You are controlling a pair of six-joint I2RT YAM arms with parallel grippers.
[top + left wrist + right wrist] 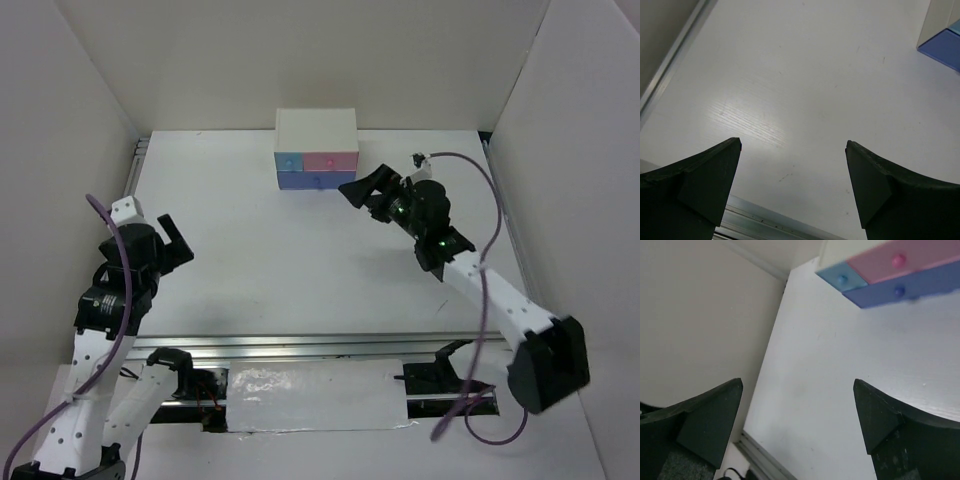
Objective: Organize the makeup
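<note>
Two sets of fingers are spread wide, and neither grips anything. The left fingers [172, 238] hang over the left part of the worktop [300, 270], well apart from the drawer box [316, 128]. Their own camera looks between the dark tips at bare white surface, with a metal rail [775, 220] just beneath. At its upper right is only a corner of the box, where part of the purple drawer [942, 47] shows. The right fingers [362, 183] hover just beside the box's right front corner. Their camera shows the drawer fronts plainly: a small light-blue drawer [842, 278] beside a pink drawer [900, 262], the purple one beneath, each with a round knob. Only the overhead view takes in both arms and the white walls [60, 150] around the worktop. No view shows the makeup, and whether it lies inside the drawers cannot be told.
</note>
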